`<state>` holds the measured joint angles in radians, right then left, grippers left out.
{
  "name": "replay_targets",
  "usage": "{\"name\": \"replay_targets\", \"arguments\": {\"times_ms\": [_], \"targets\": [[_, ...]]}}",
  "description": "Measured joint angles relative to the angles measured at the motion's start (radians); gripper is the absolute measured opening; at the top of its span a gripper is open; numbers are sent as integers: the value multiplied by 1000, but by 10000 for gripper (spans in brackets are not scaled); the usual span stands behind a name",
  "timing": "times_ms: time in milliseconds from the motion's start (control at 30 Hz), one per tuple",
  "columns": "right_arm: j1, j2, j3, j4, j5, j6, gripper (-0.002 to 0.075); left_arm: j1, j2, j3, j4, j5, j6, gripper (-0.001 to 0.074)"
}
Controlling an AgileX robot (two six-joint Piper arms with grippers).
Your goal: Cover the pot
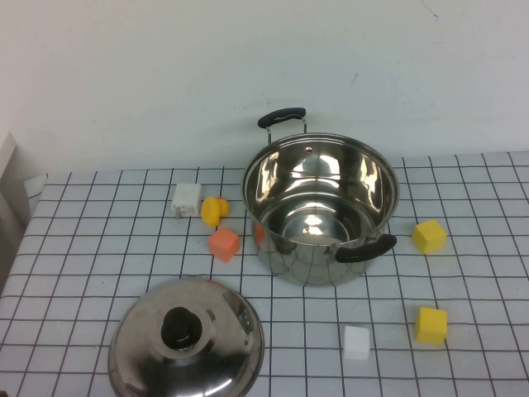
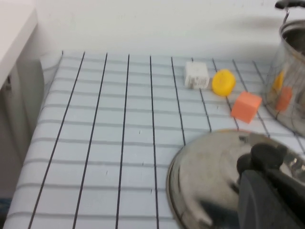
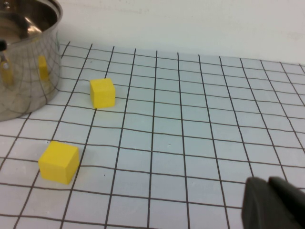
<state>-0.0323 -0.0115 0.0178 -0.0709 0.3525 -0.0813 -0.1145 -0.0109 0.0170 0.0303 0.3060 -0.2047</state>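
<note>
The large steel pot with two black loop handles stands open and empty at the middle of the checked table; it also shows in the left wrist view and the right wrist view. The domed steel lid with a black knob lies on the table at the front left, apart from the pot. Neither arm shows in the high view. My left gripper is held in front of the lid. My right gripper is shut and empty, low over bare table, right of the pot.
Small blocks lie around the pot: a white one, a yellow round one and an orange one to its left, two yellow cubes and a white one to its right. A wall stands behind.
</note>
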Motion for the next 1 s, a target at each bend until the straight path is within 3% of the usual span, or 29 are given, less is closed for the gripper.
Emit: {"name": "replay_targets", "arguments": {"times_ms": [133, 467, 667, 800, 1000], "targets": [[0, 0, 0, 0, 0, 0, 9, 0, 0, 3, 0, -117, -1, -1], [0, 0, 0, 0, 0, 0, 9, 0, 0, 3, 11, -673, -1, -1], [0, 0, 0, 0, 0, 0, 9, 0, -2, 3, 7, -867, -1, -1], [0, 0, 0, 0, 0, 0, 9, 0, -4, -5, -88, -848, -1, -2], [0, 0, 0, 0, 0, 0, 9, 0, 31, -219, -206, -520, 34, -2]]}}
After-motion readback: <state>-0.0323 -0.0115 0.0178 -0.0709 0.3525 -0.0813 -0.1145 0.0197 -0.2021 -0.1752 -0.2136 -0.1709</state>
